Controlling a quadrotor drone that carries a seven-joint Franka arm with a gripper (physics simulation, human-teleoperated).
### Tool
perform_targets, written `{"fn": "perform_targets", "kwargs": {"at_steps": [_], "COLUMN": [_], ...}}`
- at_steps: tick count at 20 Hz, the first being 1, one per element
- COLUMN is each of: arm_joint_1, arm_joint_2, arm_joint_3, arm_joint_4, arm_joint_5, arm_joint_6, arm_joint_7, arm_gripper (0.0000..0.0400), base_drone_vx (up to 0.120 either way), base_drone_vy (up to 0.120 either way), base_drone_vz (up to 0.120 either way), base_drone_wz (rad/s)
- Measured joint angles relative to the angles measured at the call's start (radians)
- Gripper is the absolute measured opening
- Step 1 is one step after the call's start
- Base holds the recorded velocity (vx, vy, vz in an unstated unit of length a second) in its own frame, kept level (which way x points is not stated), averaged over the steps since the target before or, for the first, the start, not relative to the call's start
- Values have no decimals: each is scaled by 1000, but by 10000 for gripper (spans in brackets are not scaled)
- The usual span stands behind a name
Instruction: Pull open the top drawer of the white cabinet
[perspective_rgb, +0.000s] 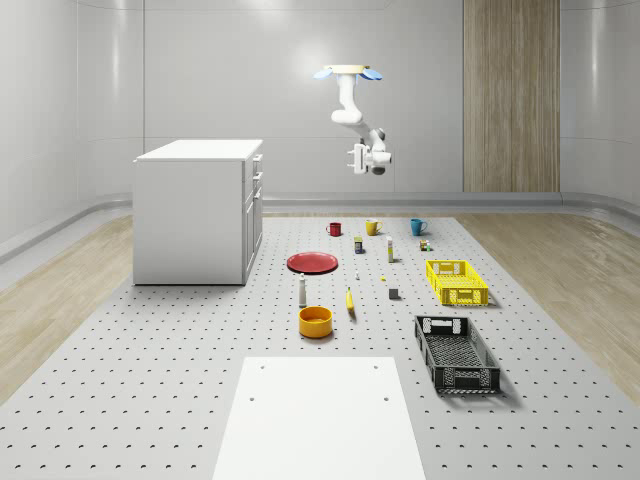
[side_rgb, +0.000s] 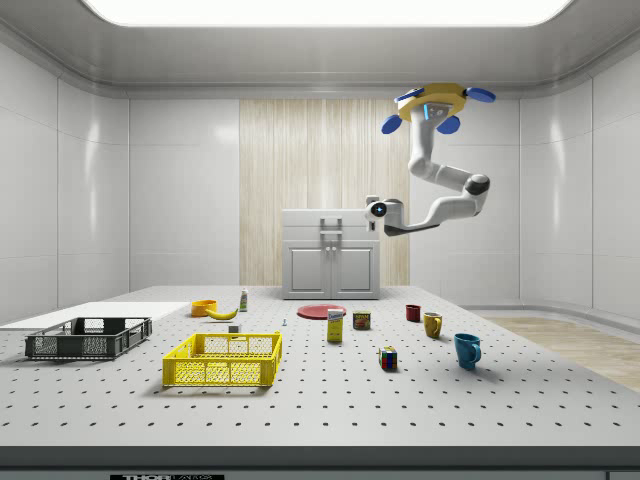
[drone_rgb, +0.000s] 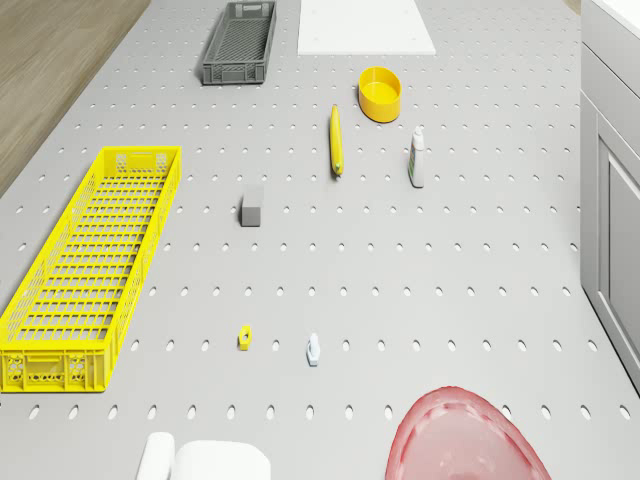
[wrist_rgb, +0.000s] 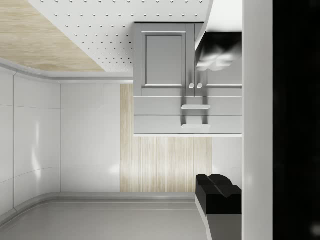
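Observation:
The white cabinet (perspective_rgb: 198, 212) stands at the whole-scene view's left, its drawer front (perspective_rgb: 256, 190) facing right. In the side view the top drawer handle (side_rgb: 331, 222) sits just under the cabinet top, and the drawer looks closed. The drone (perspective_rgb: 348, 72) hovers high above the mat, off the cabinet's drawer side. Its arm hangs down and bends toward the cabinet. My gripper (perspective_rgb: 354, 158) is open at about cabinet-top height, well away from the front, holding nothing. The wrist view shows the cabinet inverted, the top drawer handle (wrist_rgb: 195, 126) far ahead and one black fingertip (wrist_rgb: 219, 192) near.
On the mat beside the cabinet lie a red plate (perspective_rgb: 312, 262), a yellow bowl (perspective_rgb: 315, 321), a banana (perspective_rgb: 350, 301), a small bottle (perspective_rgb: 302, 292), three mugs (perspective_rgb: 372, 227), a yellow crate (perspective_rgb: 456, 281) and a black crate (perspective_rgb: 456, 353). A white board (perspective_rgb: 318, 415) lies in front.

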Motion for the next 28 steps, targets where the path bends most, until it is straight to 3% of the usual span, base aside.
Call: {"fn": "perform_targets", "kwargs": {"at_steps": [5, 10, 28], "arm_joint_1": [8, 17, 80], "arm_joint_2": [-10, -17, 0], "arm_joint_3": [-2, 14, 179], "arm_joint_4": [-1, -19, -132], "arm_joint_5": [-8, 1, 156], "arm_joint_6": [8, 36, 243], "arm_joint_7": [7, 8, -37], "arm_gripper": [305, 305, 305], "base_drone_vx": [112, 0, 0], "base_drone_vy": [0, 0, 0], "base_drone_vz": [0, 0, 0], "base_drone_wz": [0, 0, 0]}}
